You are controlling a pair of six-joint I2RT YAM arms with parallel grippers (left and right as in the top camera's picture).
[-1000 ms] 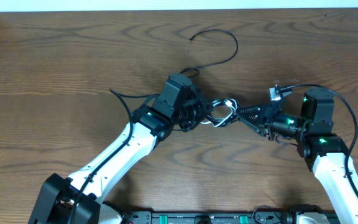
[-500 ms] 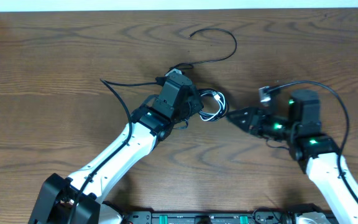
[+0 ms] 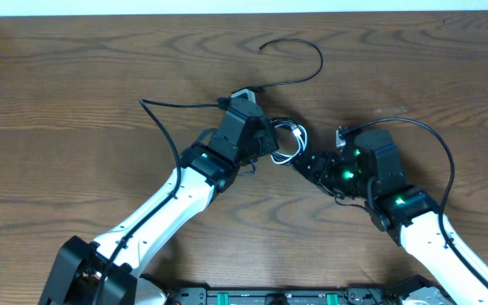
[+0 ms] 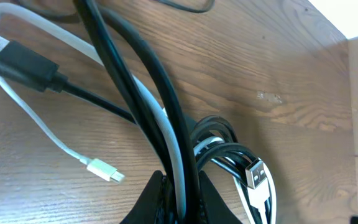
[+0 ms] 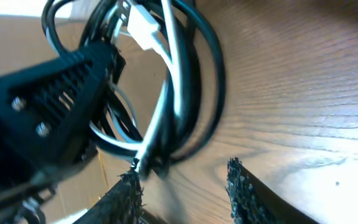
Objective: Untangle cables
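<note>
Cables (image 3: 288,144), thin black cords and one white cord, hang bunched above the middle of the brown wooden table (image 3: 74,85). The left gripper (image 4: 179,193) is pinched tight on them. The right gripper (image 5: 182,177) has its fingers apart, just beside the bunch.

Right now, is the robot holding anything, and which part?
The left gripper pinches the cables where several black and white strands bunch together, beside the coiled loops. The right gripper has its fingers apart, holding nothing.

Bright, even light; right wrist view soft.
</note>
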